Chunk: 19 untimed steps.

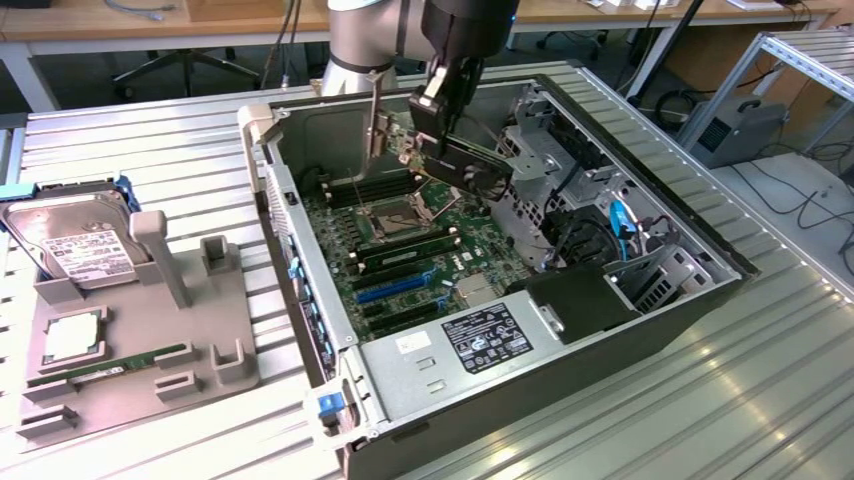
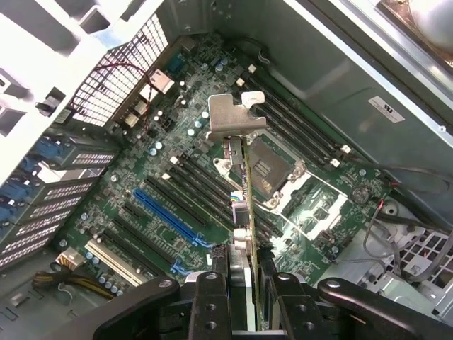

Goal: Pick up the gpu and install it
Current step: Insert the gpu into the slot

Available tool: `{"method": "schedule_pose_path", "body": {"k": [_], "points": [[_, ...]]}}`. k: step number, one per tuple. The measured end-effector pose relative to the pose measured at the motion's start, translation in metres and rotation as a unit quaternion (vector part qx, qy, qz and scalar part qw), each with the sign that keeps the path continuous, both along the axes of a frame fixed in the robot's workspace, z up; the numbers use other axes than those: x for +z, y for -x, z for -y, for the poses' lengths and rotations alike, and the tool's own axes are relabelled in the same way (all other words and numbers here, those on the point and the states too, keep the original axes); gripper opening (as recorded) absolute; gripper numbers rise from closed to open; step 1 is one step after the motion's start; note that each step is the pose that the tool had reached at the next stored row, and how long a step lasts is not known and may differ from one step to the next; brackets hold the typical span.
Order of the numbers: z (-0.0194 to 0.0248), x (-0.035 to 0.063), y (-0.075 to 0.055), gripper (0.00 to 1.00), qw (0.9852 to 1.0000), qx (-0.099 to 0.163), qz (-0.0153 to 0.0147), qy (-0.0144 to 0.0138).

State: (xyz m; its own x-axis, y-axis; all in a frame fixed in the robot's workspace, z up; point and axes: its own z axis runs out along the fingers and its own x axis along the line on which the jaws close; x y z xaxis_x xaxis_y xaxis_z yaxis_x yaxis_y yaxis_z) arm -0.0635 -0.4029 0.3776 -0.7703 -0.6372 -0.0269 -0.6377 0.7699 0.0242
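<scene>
The gpu (image 1: 463,162), a green card with a black cooler and a long silver end bracket (image 1: 376,120), hangs inside the open computer case (image 1: 667,310), above the motherboard (image 1: 400,260). My gripper (image 1: 445,100) is shut on the card's upper edge. In the wrist view the gpu (image 2: 248,205) appears edge-on between my fingers (image 2: 211,301), its bracket (image 2: 233,117) pointing away, over the CPU socket (image 2: 272,166) and memory slots. The blue expansion slot (image 2: 166,216) lies beside it on the board, apart from the card.
A grey fixture (image 1: 134,350) at the exterior view's left holds a hard drive (image 1: 80,245), a CPU (image 1: 74,340) and a RAM stick (image 1: 127,362). The power supply (image 1: 487,340), drive cage (image 1: 534,160) and cables (image 1: 621,225) crowd the case.
</scene>
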Motion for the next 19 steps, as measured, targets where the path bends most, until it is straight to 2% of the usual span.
{"method": "schedule_pose_path", "body": {"k": [19], "points": [[0.0, -0.0005, 0.0, 0.28, 0.9992, 0.04, 0.0, 0.0]]}}
